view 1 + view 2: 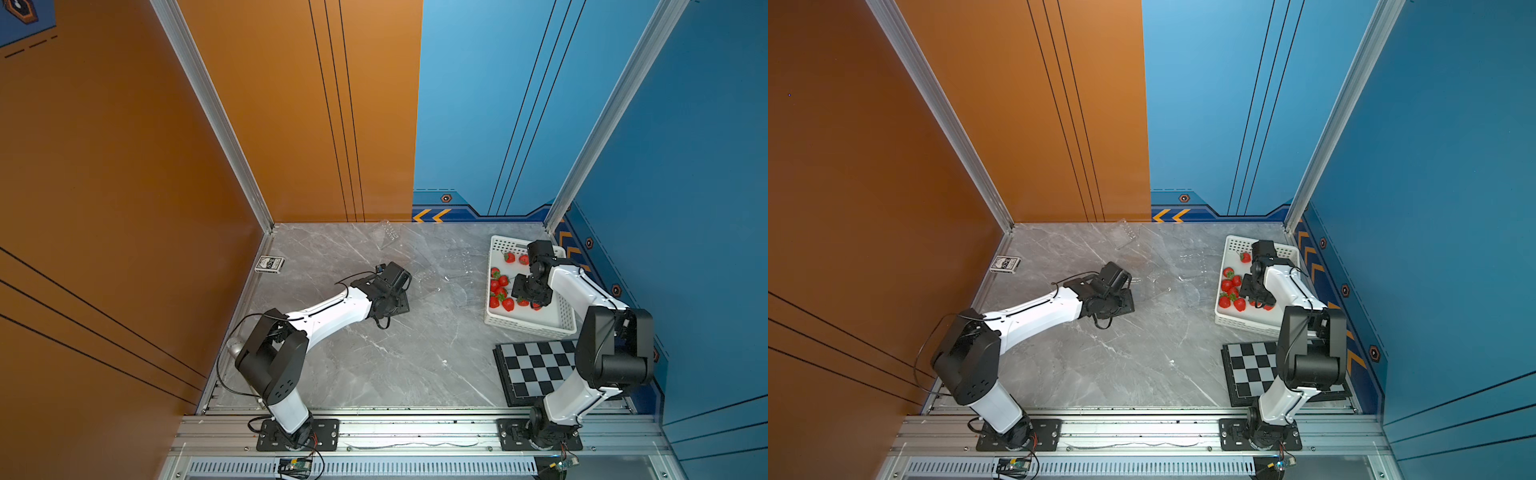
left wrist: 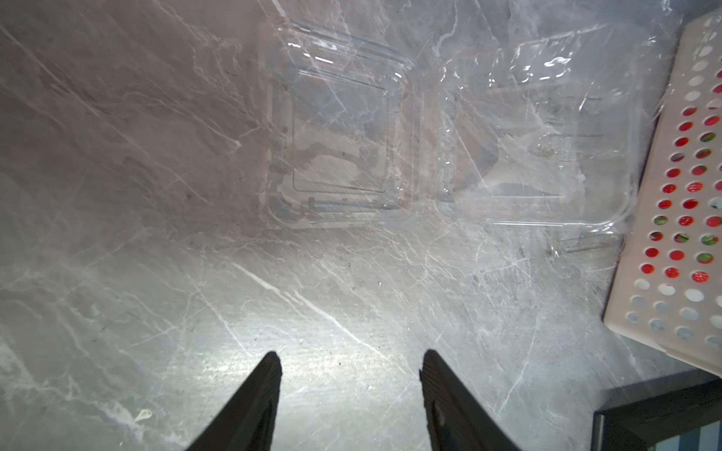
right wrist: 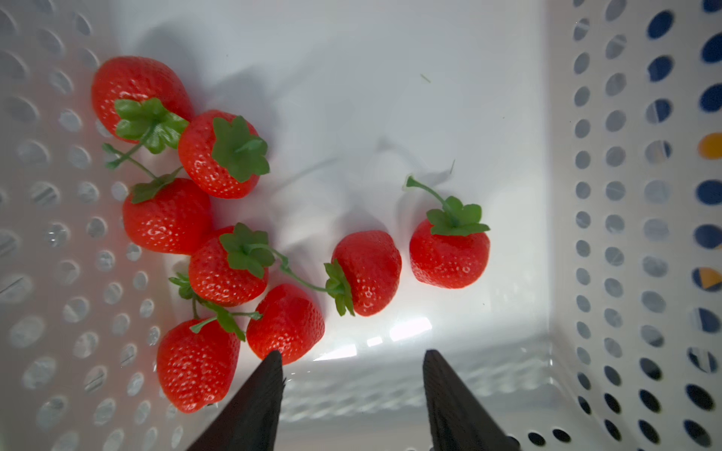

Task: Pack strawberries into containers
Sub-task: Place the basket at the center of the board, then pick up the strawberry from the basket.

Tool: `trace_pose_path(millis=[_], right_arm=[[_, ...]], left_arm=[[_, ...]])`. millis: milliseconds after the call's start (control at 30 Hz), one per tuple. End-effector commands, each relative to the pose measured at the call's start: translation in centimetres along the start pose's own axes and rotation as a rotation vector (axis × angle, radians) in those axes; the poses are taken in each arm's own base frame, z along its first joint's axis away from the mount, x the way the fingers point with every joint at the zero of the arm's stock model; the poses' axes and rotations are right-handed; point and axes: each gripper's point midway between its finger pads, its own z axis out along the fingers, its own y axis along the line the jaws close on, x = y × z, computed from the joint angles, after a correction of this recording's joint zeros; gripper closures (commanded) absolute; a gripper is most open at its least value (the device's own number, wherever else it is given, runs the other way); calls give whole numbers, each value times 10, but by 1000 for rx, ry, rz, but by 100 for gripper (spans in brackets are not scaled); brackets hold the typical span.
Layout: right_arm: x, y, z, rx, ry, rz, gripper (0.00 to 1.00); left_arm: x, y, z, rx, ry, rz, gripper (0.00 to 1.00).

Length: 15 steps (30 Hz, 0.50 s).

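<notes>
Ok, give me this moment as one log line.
left gripper: open, empty, facing clear container | right gripper: open, empty, in white basket beside strawberries | packed: none

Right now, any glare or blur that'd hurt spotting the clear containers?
Left wrist view: specular streaks on the open container, light hotspot on the table. In both top views the containers nearly vanish against the table. Right wrist view: strawberries sharp, basket wall soft.
</notes>
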Motion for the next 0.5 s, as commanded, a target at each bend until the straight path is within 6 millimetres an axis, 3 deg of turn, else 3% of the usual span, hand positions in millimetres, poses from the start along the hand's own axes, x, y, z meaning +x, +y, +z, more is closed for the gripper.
trace_pose_path(millis=[0, 200, 467], right_arm=[[7, -9, 13, 42, 40, 10, 41], [10, -11, 30, 47, 84, -8, 41], [-3, -11, 41, 31, 84, -11, 41]], left_arm=[[-3, -15, 0, 42, 4, 17, 40], [-4, -16, 1, 44, 8, 21, 40], [-5, -17, 4, 44, 13, 20, 40]])
